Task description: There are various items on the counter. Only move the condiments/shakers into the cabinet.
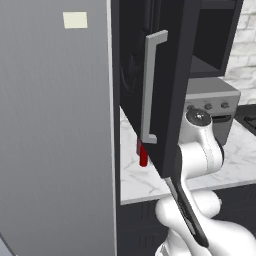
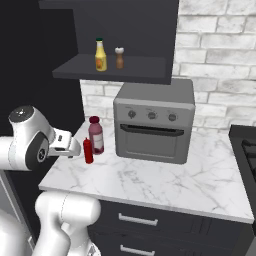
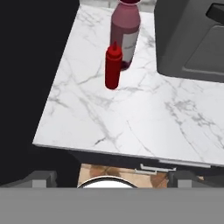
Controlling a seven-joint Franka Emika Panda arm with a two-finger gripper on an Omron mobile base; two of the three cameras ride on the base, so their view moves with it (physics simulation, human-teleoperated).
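A slim red condiment bottle (image 3: 113,68) stands upright near the left end of the white marble counter (image 3: 144,118), touching nothing. In the right base view the same red bottle (image 2: 88,150) is just right of my gripper (image 2: 71,145), which hovers at the counter's left edge, a short way from it. My gripper (image 3: 112,178) is open and empty, its fingertips (image 3: 41,177) wide apart and back from the counter's front edge. The black cabinet (image 2: 120,30) stands open above. Its door (image 1: 165,75), with a long grey handle (image 1: 151,85), swings out in front of the red bottle (image 1: 143,154).
A maroon bottle with a white label (image 2: 96,134) stands right behind the red one. A grey toaster oven (image 2: 154,127) sits to its right. On the cabinet shelf are a yellow bottle (image 2: 101,55) and a brown shaker (image 2: 119,58). A big grey panel (image 1: 55,130) lies left.
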